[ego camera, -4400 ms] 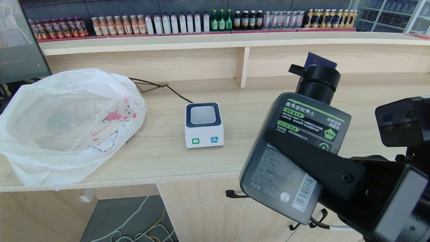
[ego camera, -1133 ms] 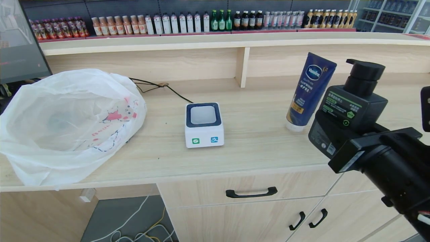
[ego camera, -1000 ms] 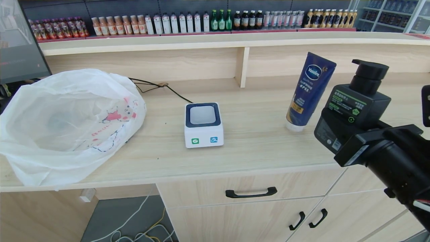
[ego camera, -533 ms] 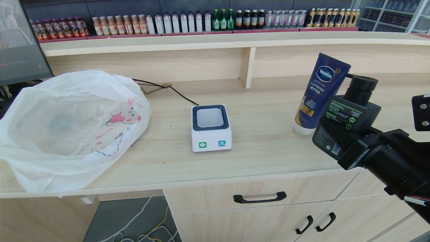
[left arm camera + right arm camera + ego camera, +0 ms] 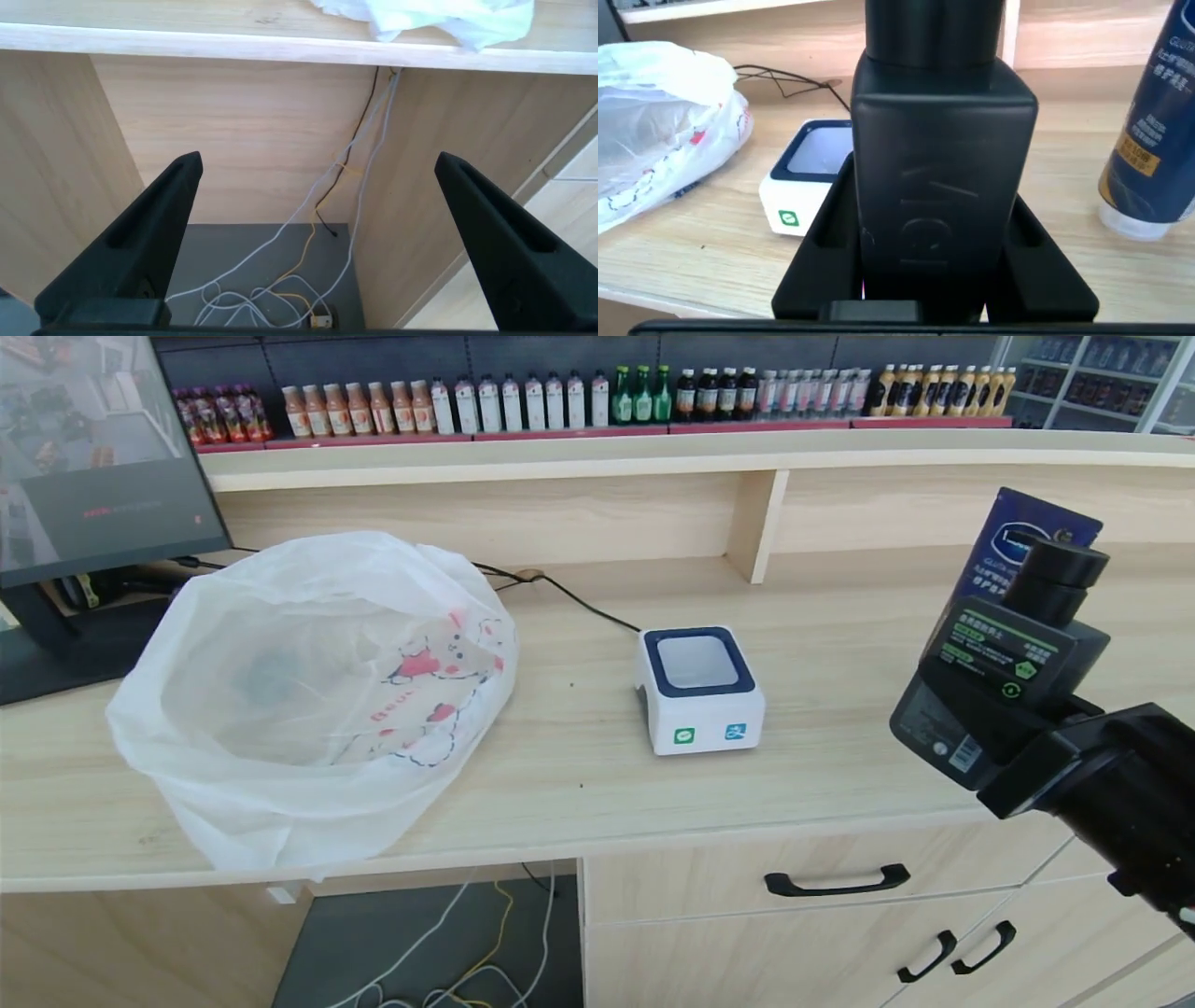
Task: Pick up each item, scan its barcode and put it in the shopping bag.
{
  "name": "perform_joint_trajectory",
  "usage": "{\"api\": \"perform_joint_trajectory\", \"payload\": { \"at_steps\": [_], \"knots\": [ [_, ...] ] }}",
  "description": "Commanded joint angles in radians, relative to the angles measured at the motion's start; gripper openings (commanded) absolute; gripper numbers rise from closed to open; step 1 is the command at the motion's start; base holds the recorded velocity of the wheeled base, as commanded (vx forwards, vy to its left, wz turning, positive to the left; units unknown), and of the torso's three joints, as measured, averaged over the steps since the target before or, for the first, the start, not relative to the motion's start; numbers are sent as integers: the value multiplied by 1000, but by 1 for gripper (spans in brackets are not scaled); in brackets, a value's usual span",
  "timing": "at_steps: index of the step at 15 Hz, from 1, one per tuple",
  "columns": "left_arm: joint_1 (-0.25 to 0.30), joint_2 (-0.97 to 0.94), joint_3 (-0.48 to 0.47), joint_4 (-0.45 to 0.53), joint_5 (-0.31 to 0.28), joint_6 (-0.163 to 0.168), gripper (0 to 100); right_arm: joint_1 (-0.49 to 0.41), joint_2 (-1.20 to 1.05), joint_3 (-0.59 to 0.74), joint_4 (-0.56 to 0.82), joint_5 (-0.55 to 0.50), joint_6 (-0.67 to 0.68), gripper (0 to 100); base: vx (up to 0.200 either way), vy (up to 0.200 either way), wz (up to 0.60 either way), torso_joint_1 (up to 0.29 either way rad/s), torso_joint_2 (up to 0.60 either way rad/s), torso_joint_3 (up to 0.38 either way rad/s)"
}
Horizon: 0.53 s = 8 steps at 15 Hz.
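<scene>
Bottle [image 5: 1013, 658] of dark grey plastic, square in the body with a black pump head and a green-edged label, sits in the right tool [image 5: 934, 271], whose two black fingers press against its opposite sides low on the body, over the right near part of the desk [image 5: 579, 775]. A barcode shows on the low near corner of the face turned toward the head camera. Just beyond the bottle, on the far side, a blue tube [image 5: 1158, 121] stands on its pale cap on the desk, its lower part hidden behind the bottle's body in the head view. The scanner [image 5: 698, 689], a white box with a dark blue frame round its upward window and a green and a blue icon on its near face, stands mid-desk, well apart from the bottle to its right and from the shopping bag [image 5: 308, 700] to its left. A dark cable [image 5: 569, 597] runs from behind the scanner toward the far left. The bag is thin white plastic with a pink and red cartoon print, mouth gaping upward, its near side reaching the near edge of the desk. A monitor [image 5: 93, 457] stands at the far left, and rows of drink bottles [image 5: 597, 397] line the shelf beyond the desk. The left tool [image 5: 318, 163] hangs below the desk edge with its fingers spread wide and nothing between them, facing the open space under the desk where loose cables [image 5: 280, 280] trail to the floor.
</scene>
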Motion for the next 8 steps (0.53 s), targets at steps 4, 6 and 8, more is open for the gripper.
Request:
{"api": "perform_joint_trajectory", "payload": {
  "at_steps": [4, 6, 8],
  "knots": [
    [0, 0, 0, 0, -1, 3, 100, -52, -43, 59, -3, -9, -16, 0, 0, 0, 0, 0, 0, 0],
    [0, 0, 0, 0, -1, 3, 100, -56, -43, 44, -4, -11, -21, 0, 0, 0, 0, 0, 0, 0],
    [0, 0, 0, 0, -1, 3, 100, -55, -46, 27, -4, -9, -74, 0, 0, 0, 0, 0, 0, 0]
  ]
}}
